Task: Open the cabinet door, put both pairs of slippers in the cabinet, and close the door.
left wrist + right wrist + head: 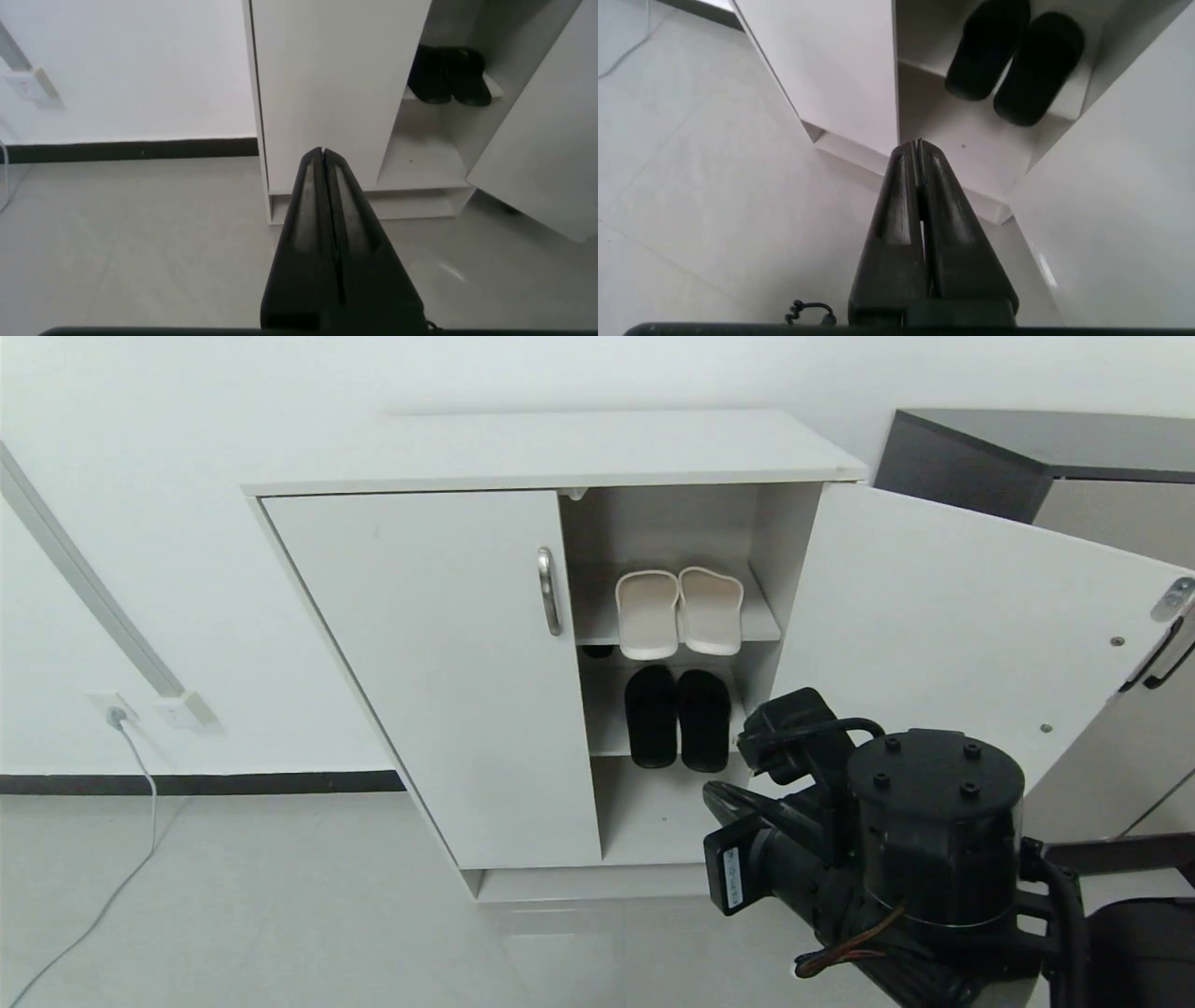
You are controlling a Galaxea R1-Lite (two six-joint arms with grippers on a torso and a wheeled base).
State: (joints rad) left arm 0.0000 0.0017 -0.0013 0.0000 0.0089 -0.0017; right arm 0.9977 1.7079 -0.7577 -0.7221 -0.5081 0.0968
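Note:
The white cabinet (560, 448) has its left door (429, 663) closed and its right door (952, 625) swung wide open. A pale pair of slippers (679, 609) lies on the upper shelf. Below it, a black pair of slippers (677, 717) lies on the middle shelf, also seen as the black pair (1013, 61) and the black pair (450, 75). My right gripper (918, 149) is shut on nothing and hangs over the floor in front of the open bottom compartment. My left gripper (320, 154) is shut and empty, farther back, facing the closed door.
The open door juts out to the right, with its handle (1167, 644) near a dark cabinet (1027, 457). On the left wall are a socket (117, 714) with a cable trailing onto the floor and a slanted grey conduit (84, 583). Bare tiled floor (280, 915) lies in front.

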